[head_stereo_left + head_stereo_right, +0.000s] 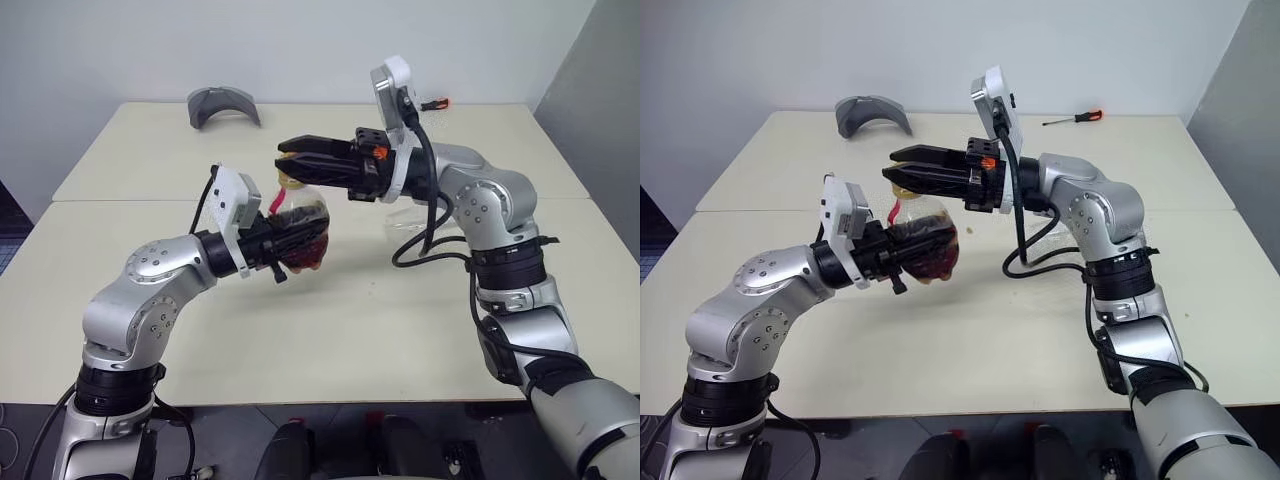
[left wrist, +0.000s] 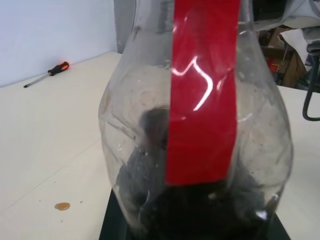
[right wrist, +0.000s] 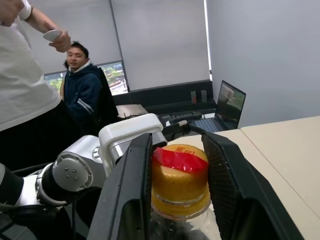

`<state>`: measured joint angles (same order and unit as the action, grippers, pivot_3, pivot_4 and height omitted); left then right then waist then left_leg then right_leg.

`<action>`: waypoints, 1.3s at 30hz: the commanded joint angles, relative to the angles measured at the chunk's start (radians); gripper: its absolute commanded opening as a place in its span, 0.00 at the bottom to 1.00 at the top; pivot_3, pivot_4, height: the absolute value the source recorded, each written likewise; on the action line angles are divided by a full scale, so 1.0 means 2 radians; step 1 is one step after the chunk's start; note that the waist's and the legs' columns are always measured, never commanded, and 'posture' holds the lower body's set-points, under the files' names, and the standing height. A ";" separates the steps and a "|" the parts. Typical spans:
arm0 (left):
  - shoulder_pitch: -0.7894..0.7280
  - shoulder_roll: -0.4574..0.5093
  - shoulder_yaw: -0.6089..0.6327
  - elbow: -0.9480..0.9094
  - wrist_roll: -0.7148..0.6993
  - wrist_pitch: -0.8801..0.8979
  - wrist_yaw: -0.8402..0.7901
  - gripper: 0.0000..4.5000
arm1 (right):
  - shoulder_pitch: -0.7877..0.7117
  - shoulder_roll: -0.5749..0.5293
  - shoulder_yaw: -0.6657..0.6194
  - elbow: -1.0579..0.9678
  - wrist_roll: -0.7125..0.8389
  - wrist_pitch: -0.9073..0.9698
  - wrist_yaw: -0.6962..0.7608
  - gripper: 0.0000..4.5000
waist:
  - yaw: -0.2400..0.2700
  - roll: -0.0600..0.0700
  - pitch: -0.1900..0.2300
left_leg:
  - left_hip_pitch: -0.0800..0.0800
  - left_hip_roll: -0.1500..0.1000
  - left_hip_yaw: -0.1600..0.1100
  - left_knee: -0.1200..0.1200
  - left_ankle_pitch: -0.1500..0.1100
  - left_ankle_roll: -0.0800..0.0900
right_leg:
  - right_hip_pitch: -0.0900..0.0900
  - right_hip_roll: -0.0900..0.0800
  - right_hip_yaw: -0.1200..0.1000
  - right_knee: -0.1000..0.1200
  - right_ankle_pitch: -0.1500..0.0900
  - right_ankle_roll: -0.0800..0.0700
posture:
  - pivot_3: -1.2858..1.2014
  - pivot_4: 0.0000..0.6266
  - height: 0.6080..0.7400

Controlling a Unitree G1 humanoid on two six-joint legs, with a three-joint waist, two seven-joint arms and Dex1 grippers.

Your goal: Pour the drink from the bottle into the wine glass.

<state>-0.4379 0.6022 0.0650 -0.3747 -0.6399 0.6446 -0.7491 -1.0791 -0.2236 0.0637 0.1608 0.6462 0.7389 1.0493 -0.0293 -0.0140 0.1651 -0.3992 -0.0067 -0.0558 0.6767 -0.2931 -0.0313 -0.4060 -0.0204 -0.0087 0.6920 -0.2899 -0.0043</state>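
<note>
My left gripper (image 1: 305,248) is shut on the bulbous body of the bottle (image 1: 303,212) and holds it above the table's middle. The dark brown-red drink (image 1: 930,252) lies low in the bottle. A red label strip (image 2: 202,100) runs down the clear plastic. My right gripper (image 1: 284,165) reaches in from the right, level, and its two black fingers (image 3: 130,190) press on either side of the yellow cap (image 3: 180,182). A faint clear shape on the table under my right wrist is the wine glass (image 1: 402,217), largely hidden by the arm.
A grey curved piece (image 1: 222,105) lies at the table's far left. A screwdriver (image 1: 1073,118) lies at the far right edge. A small drop of spilled drink sits on the tabletop. People (image 3: 30,90) stand to the left of the table, near a laptop (image 3: 230,107).
</note>
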 commanded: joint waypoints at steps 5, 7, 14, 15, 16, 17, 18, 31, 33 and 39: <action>-0.007 -0.001 0.010 -0.020 -0.003 -0.009 0.004 0.17 | -0.025 -0.004 -0.012 -0.002 0.015 0.002 0.020 0.26 | 0.000 0.000 0.000 | 0.000 0.000 0.000 0.000 0.000 0.000 | 0.000 0.000 0.000 0.000 0.000 0.000 | 0.52 0.24 1.00; 0.000 0.001 0.012 -0.026 -0.006 -0.009 0.002 0.17 | -0.035 -0.014 -0.015 0.004 0.017 0.004 0.037 0.26 | 0.000 0.000 0.000 | 0.000 0.000 0.000 0.000 0.000 0.000 | 0.000 0.000 0.000 0.000 0.000 0.000 | 0.52 0.24 1.00; 0.114 0.045 0.031 -0.118 -0.059 0.009 -0.042 0.17 | -0.066 -0.085 0.019 0.032 0.002 -0.016 0.168 0.26 | -0.002 0.000 0.000 | 0.000 0.000 0.000 0.000 0.000 0.000 | 0.000 0.000 0.000 -0.001 0.000 0.000 | 0.52 0.24 1.00; 0.124 0.048 0.033 -0.127 -0.065 0.010 -0.043 0.17 | -0.067 -0.087 0.021 0.034 0.001 -0.020 0.174 0.26 | -0.002 0.000 0.000 | 0.000 0.000 0.000 0.000 0.000 0.000 | 0.000 0.000 0.000 -0.001 0.000 0.000 | 0.52 0.24 1.00; 0.135 0.051 0.035 -0.136 -0.073 0.009 -0.045 0.17 | -0.069 -0.089 0.022 0.035 0.001 -0.022 0.183 0.26 | -0.001 0.000 0.000 | 0.000 0.000 0.000 0.000 0.000 0.000 | 0.000 0.000 0.000 0.000 0.000 0.000 | 0.52 0.24 1.00; 0.147 0.054 0.036 -0.146 -0.080 0.007 -0.048 0.17 | -0.071 -0.091 0.023 0.036 0.002 -0.025 0.192 0.26 | -0.001 0.001 0.000 | 0.000 0.000 0.000 0.000 0.000 0.000 | 0.000 0.000 0.000 0.000 0.000 0.000 | 0.52 0.24 1.00; 0.159 0.058 0.036 -0.156 -0.084 0.005 -0.052 0.17 | -0.072 -0.094 0.026 0.037 0.000 -0.034 0.205 0.26 | 0.001 0.001 0.000 | 0.000 0.000 0.000 0.000 0.000 0.000 | 0.000 0.000 0.000 0.000 0.000 0.000 | 0.52 0.24 1.00; 0.162 0.055 0.032 -0.132 -0.060 -0.029 -0.050 0.17 | 0.029 -0.177 0.018 -0.025 -0.031 -0.034 0.193 0.26 | 0.011 -0.001 -0.001 | 0.000 0.000 -0.001 0.000 0.000 0.000 | 0.001 0.000 -0.001 -0.002 0.000 0.000 | 0.52 0.24 1.00; 0.158 0.054 0.032 -0.125 -0.053 -0.036 -0.047 0.17 | 0.095 -0.203 0.006 -0.068 -0.034 -0.021 0.155 0.26 | 0.016 -0.001 0.000 | 0.000 0.000 -0.001 0.000 0.000 0.000 | 0.002 0.000 -0.001 -0.002 0.000 0.000 | 0.52 0.24 1.00; 0.153 0.010 0.014 -0.114 -0.019 -0.040 0.018 0.17 | 0.317 -0.186 -0.065 -0.202 -0.099 -0.014 -0.084 0.26 | 0.013 0.000 0.000 | 0.000 0.000 0.001 0.000 0.000 0.000 | 0.001 0.000 0.001 -0.001 0.000 0.001 | 0.52 0.24 1.00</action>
<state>-0.1252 0.6367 0.0950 -0.5841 -0.6880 0.5933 -0.7476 -0.4543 -0.6119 -0.0062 -0.1517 0.4678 0.7065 1.0011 -0.0038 -0.0143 0.1656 -0.3997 -0.0063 -0.0534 0.6765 -0.2935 -0.0305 -0.4050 -0.0207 -0.0071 0.6900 -0.2892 -0.0031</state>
